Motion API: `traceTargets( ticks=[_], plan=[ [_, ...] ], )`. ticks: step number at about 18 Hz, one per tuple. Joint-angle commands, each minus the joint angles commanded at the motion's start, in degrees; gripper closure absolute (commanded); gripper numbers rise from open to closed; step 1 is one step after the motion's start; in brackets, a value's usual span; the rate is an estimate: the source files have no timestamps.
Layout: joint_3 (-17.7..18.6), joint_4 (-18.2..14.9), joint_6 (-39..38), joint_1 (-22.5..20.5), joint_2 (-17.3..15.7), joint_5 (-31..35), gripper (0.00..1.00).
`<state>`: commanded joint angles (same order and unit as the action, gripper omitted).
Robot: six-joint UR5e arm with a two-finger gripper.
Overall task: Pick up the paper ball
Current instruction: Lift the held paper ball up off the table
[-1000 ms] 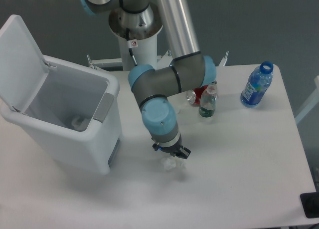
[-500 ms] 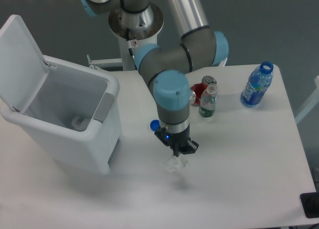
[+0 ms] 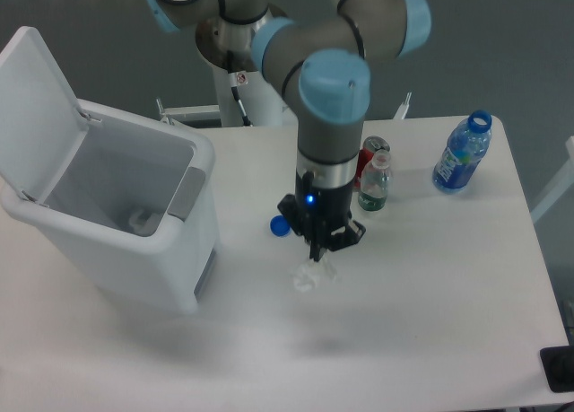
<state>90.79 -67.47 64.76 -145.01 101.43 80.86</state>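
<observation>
**Crumpled white paper wad pinched at gripper tips**

One black two-finger gripper (image 3: 318, 253), pointing down at a slight tilt on one grey-and-blue arm (image 3: 330, 116), fingers drawn together on the top of the paper ball (image 3: 310, 275).

One small crumpled wad of white tissue-like paper: lumpy, irregular, faintly translucent at the edges, a little wider than the blue cap. Directly under the fingertips and a shade to the left of them in the picture, upper edge caught between the fingers. Above the white table (image 3: 448, 295), judging by a faint shadow well below it; whether fully off the surface, hard to tell. No clear long axis; slightly stretched downward and leftward from the pinch.

One round blue bottle cap (image 3: 280, 224), just left of the gripper body, flat on the table. Two bottles: one small clear bottle with green label (image 3: 374, 186) up and right of the gripper, one blue-labelled bottle with a blue cap (image 3: 462, 154) well to the right. One red can (image 3: 369, 156) behind the small bottle, touching or nearly so. One white lidded bin (image 3: 108, 210) well to the left, lid up, one greyish scrap (image 3: 139, 220) inside.
</observation>
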Motion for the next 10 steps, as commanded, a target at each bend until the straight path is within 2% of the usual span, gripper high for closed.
traceTargets(
  ticks=[2,4,10],
  plan=[
    [-0.09,-4.40,3.08,-2.02,-1.67,0.00,1.00],
    [-0.09,-6.52,5.55,-3.08,-2.38,0.00,1.00],
    [0.35,-6.88,5.82,-3.44,-3.69,-0.09,1.00]
  ],
)
